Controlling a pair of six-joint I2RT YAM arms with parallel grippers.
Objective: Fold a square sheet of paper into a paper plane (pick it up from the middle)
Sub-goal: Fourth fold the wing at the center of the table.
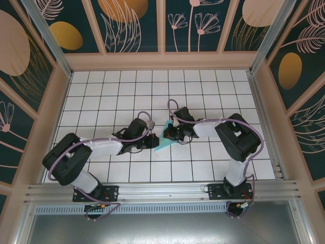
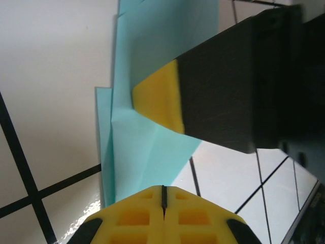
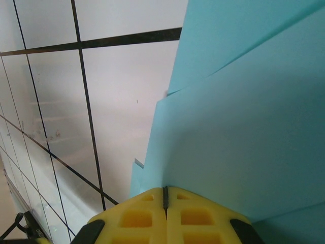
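From above, the light-blue paper (image 1: pixel 163 144) lies flat near the middle of the table (image 1: pixel 127 91), already partly folded, with one pointed corner towards the near side. The left gripper (image 1: pixel 152 142) is at its left edge and the right gripper (image 1: pixel 168 133) at its upper edge, so the paper is between the two. The table is covered with white tiles and dark lines. Around it stand dark green walls (image 1: pixel 132 20) with painted flowers and leaves, and an aluminium rail (image 1: pixel 162 192) runs along the near edge. The left arm (image 1: pixel 101 148) is stretched low to the right. The right arm (image 1: pixel 231 134) is bent at the elbow and reaches to the left, so both wrists meet over the paper.

In the left wrist view, the left gripper (image 2: pixel 163 201) has its yellow fingers pressed together, with a thin dark seam between them. The paper (image 2: pixel 147 147) begins just in front of the tips, and several folded layers are seen at its left edge. Whether the tips pinch the paper, I cannot tell. A yellow-tipped black fingertip (image 2: pixel 158 101) of the right gripper rests on the paper.

In the right wrist view, the right gripper (image 3: pixel 165 203) is also fully closed. The paper (image 3: pixel 244 132) reaches up to its tips and shows stacked layers. White tiles (image 3: pixel 127 91) are on the left.
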